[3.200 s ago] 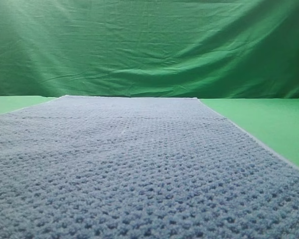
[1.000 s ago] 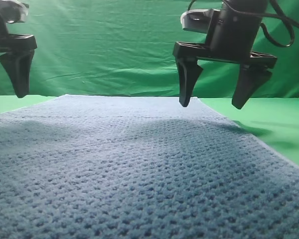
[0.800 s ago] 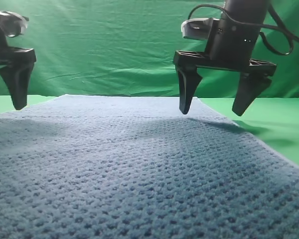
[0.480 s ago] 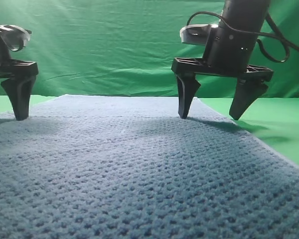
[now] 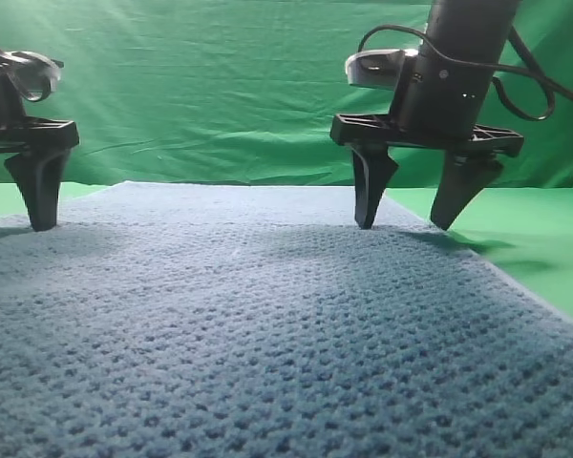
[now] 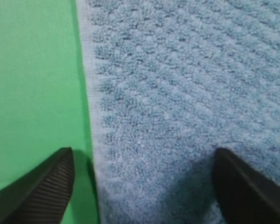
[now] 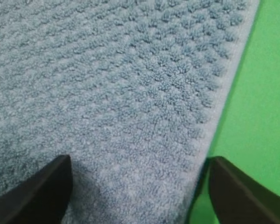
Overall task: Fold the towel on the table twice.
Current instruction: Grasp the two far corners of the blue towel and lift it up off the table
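Observation:
The blue-grey waffle-knit towel (image 5: 267, 315) lies flat on the bright green table (image 5: 525, 239). My right gripper (image 5: 401, 226) is open, with its tips down at the towel's far right edge. In the right wrist view (image 7: 139, 161) one finger (image 7: 32, 191) is over the towel (image 7: 121, 84) and the other is over the table (image 7: 266, 93). My left gripper (image 6: 143, 154) is open and straddles the towel's pale left edge (image 6: 91, 102). Only one of its fingers (image 5: 38, 186) shows in the high view, at the far left.
A wrinkled green fabric backdrop (image 5: 220, 95) hangs behind the table. A black cable (image 5: 540, 81) loops beside the right arm. Bare green table lies left of the towel (image 6: 32, 84) and to its right.
Both grippers came down from above until their tips reached the towel's level. The right gripper's fingers moved a little closer together but stay apart.

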Controlling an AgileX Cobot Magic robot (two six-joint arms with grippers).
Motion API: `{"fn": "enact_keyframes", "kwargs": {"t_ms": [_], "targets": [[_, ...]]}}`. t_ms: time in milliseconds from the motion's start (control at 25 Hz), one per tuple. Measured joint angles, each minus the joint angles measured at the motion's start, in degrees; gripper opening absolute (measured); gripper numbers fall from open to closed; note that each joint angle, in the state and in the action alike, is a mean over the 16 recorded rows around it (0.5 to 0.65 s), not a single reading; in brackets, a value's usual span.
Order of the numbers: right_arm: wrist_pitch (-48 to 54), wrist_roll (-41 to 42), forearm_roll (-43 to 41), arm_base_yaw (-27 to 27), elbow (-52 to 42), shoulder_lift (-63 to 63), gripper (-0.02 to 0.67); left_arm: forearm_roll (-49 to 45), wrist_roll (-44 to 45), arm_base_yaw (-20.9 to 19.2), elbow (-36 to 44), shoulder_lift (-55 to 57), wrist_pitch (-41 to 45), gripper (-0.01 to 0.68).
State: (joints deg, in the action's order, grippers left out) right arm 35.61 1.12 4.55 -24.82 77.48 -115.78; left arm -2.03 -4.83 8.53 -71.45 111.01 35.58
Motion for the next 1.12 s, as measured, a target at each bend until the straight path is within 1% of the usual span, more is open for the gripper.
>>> {"fn": "enact_keyframes", "kwargs": {"t_ms": [320, 400, 480, 600, 800, 960, 1120], "targets": [[1.01, -0.23, 0.20, 0.08, 0.14, 0.23, 0.139, 1.69, 0.53, 0.21, -2.49, 1.01, 2.86, 0.160], [1.17, -0.38, 0.27, 0.24, 0.14, 0.80, 0.079, 1.81, 0.64, 0.26, -3.94, 1.19, 4.46, 0.092], [1.02, -0.56, 0.36, 0.52, 0.14, 1.71, 0.035, 1.77, 0.61, 0.28, -5.74, 1.14, 6.10, 0.040], [0.05, -0.85, 0.44, 1.12, 0.15, 3.71, 0.006, 1.74, 0.47, 0.30, -9.19, 0.79, 8.63, 0.007], [-2.17, -1.17, 0.26, 2.29, 1.54, 7.77, 0.000, 2.29, 0.14, 0.33, -16.80, -0.14, 12.41, 0.000], [-3.96, -1.15, -0.12, 3.19, 5.00, 10.70, 0.000, 3.70, -0.05, 0.33, -23.52, -1.12, 13.32, 0.000], [-5.37, -0.95, -1.26, 3.71, 10.75, 12.13, 0.000, 6.74, 1.00, 0.33, -29.75, -1.74, 11.84, 0.000]]}}
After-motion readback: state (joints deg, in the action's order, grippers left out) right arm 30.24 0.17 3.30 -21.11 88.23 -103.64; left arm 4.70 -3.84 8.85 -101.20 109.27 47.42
